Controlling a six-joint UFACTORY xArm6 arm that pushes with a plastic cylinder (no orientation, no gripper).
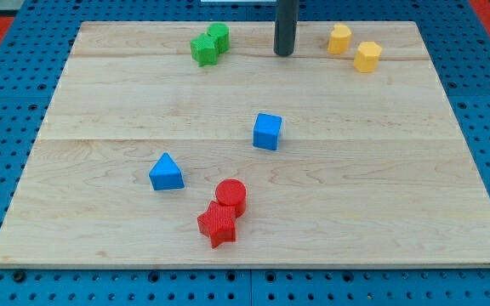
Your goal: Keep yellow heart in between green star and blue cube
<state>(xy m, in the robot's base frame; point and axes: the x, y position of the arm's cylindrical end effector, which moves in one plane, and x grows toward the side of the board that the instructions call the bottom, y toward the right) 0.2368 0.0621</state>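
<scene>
Yellow heart (339, 38) lies top right, green star (202, 49) top left, blue cube (267, 131) mid-board.

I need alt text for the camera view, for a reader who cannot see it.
My tip rests near the wooden board's top edge, between two touching green blocks and two yellow blocks. A blue cube sits mid-board; a blue triangular block and two touching red blocks lie lower.

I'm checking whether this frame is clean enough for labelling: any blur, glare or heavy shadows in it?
Camera view: lighting is even and soft, with only faint shadows beside the blue cube and the red blocks; no strong glare on the wooden board; block edges look reasonably sharp; the rod is cut off by the view's top, and my tip sits between the green blocks and the yellow blocks.
</scene>
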